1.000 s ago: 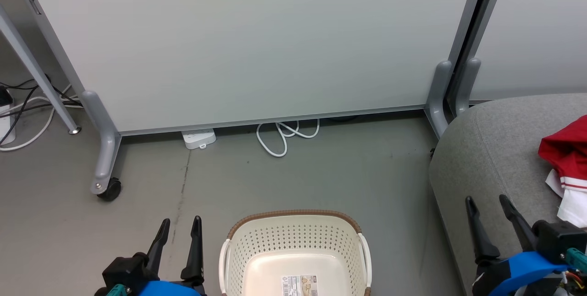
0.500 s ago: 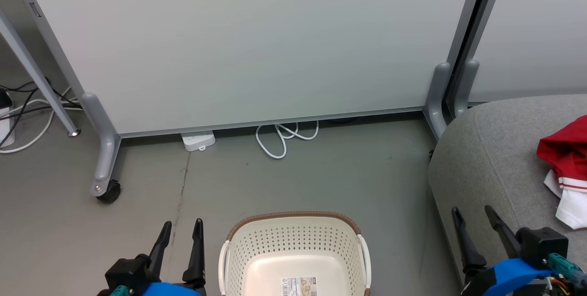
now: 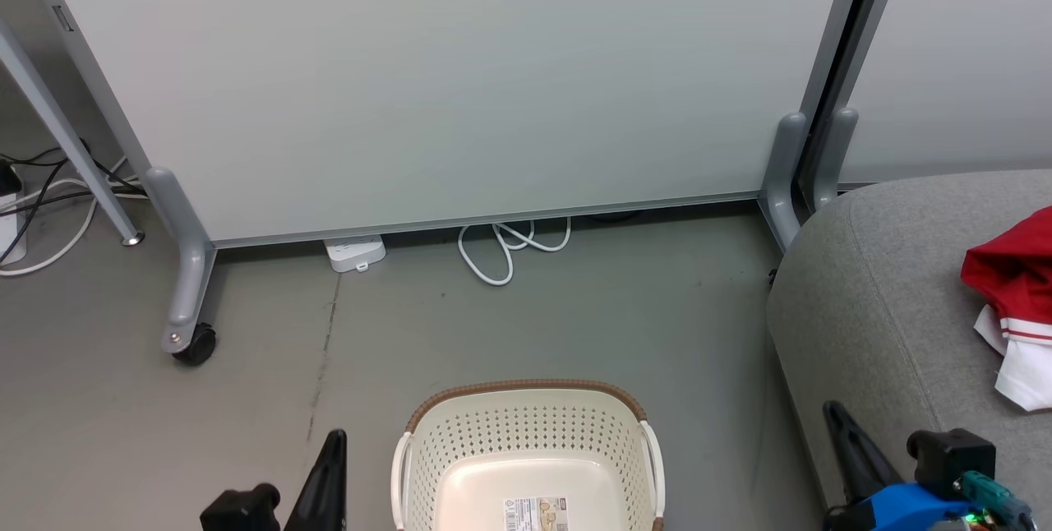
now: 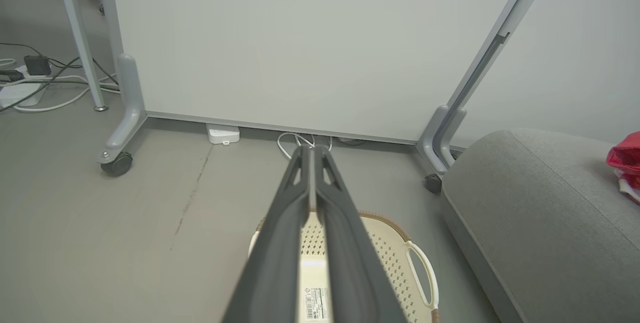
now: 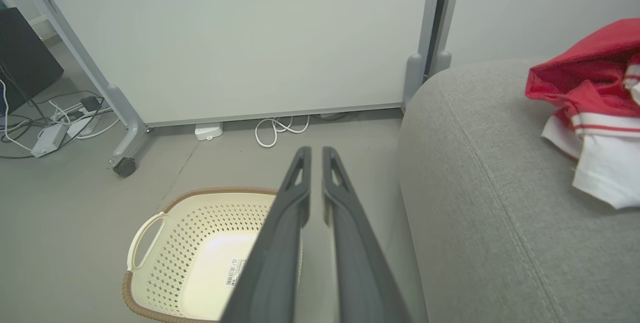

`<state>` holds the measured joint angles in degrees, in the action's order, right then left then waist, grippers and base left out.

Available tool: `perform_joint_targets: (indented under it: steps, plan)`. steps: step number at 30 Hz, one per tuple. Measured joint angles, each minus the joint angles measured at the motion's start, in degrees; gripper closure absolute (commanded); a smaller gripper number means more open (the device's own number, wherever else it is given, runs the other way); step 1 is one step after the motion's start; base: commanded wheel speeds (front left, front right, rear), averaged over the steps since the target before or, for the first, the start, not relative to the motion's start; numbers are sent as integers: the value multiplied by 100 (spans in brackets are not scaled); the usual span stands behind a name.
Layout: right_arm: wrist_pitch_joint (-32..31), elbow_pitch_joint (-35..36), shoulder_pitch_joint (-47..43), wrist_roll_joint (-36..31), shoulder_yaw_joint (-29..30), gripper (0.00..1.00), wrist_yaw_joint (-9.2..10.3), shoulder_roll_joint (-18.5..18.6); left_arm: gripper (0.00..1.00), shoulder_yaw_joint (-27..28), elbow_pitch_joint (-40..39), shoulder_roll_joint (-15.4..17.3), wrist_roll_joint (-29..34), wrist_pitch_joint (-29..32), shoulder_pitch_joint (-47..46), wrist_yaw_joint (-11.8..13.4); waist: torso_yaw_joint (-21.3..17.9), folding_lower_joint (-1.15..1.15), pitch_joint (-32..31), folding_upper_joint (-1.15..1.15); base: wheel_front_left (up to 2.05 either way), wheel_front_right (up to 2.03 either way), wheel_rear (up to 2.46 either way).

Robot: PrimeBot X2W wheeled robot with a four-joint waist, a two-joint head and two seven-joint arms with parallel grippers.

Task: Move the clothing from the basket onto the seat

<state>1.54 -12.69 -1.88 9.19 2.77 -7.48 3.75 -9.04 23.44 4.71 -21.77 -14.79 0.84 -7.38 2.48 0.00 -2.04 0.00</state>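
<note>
1. My left hand was closed, its two dark fingers pressed together on nothing. My right hand was almost closed too, with only a thin slit between the fingers, and it was also empty. With hands closed like this I could not take any cloth; a reach for fabric would only push it.
2. The cream-white perforated plastic basket with the brown woven-look rim stood on the grey floor between my two hands. Inside I saw only the paper label on its bottom. I judged that it was empty, so another dive into it would risk knocking or tipping such a light basket.
3. The soft red and white sports clothing lay on the large grey fabric seat, well apart from the rounded corner. The picture edge cut the pile, so I could not tell how far it went on. A part hanging over an edge could pull the rest down.
4. My right hand hung near the front side of the seat. A careless swing could scrape the fabric or drag the garments.
</note>
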Motion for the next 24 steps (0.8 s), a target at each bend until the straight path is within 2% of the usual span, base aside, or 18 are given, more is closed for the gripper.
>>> perform_joint_targets:
  steps: [6, 24]
  plan:
    - [-47, -275, -75, 141, 1, 100, 0, -27, 100, -3, 226, -8, -133, 63, 174, 0, -4, 1, 3, 0, 0, 0, 0]
    - [-201, -258, 37, 2026, 81, 100, 0, -38, 100, 333, -22, -57, -1728, 536, 87, 0, -40, 1, 35, 0, 0, 0, 0]
